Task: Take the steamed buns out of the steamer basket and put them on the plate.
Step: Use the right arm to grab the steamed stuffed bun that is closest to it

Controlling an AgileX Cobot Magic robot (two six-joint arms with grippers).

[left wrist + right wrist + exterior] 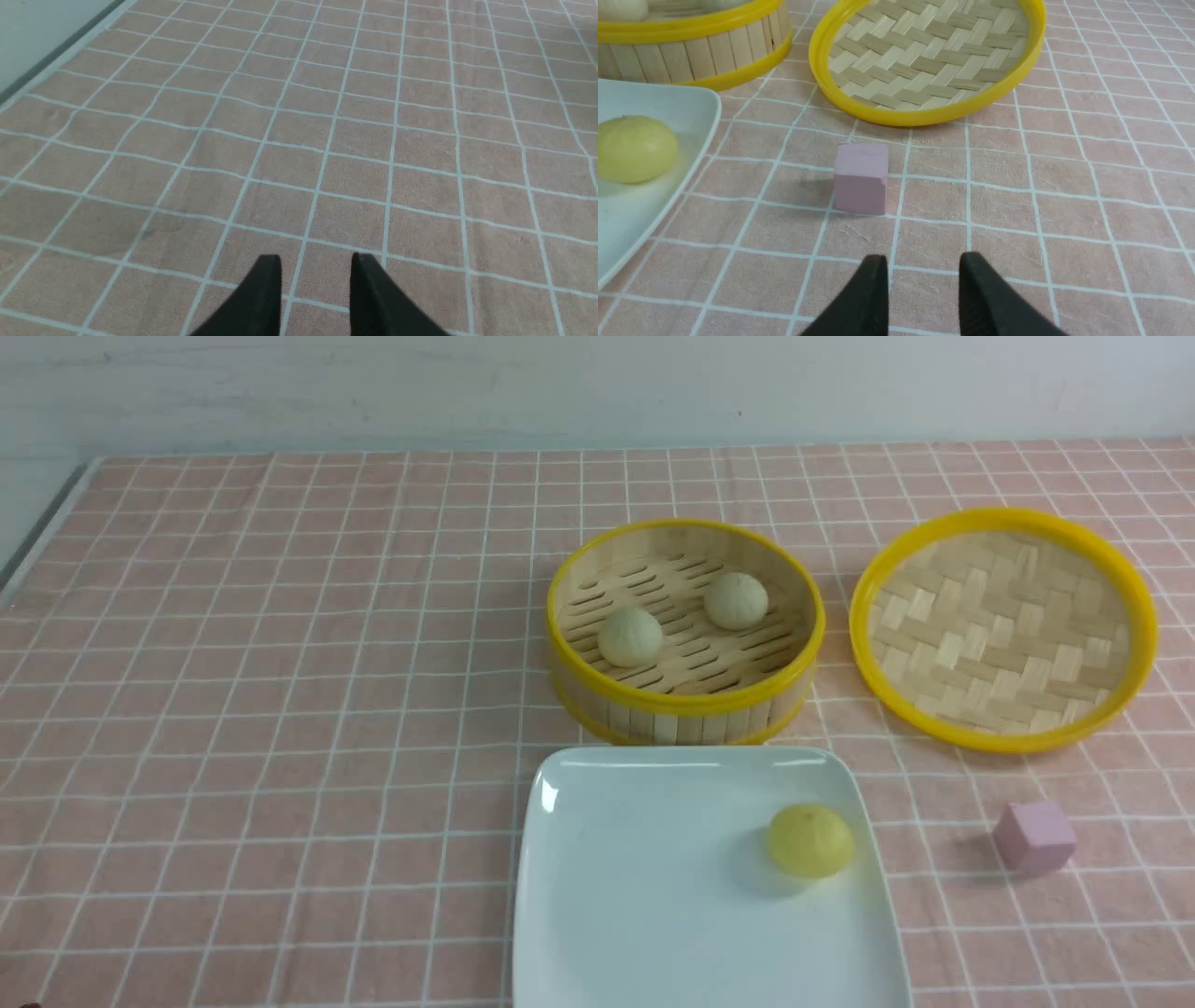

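Observation:
Two pale cream steamed buns sit apart in the steamer basket point(686, 705): one point(630, 637) at its left, one point(736, 600) further back and right. The white plate point(635, 877) lies just in front of the basket and holds only a bright yellow bun point(809, 840) at its right side. Neither gripper shows in the front view. My left gripper point(316, 261) is open and empty over bare cloth. My right gripper point(923, 262) is open and empty, near the table's front right; its view shows the plate's edge point(707, 121), the yellow bun point(635, 148) and the basket wall point(700, 51).
The flat woven lid point(1004, 627) lies right of the basket, also in the right wrist view point(927, 60). A small pink cube point(1034, 837) stands right of the plate, ahead of my right gripper point(860, 178). A pink checked cloth covers the table; its left edge point(56, 51) shows.

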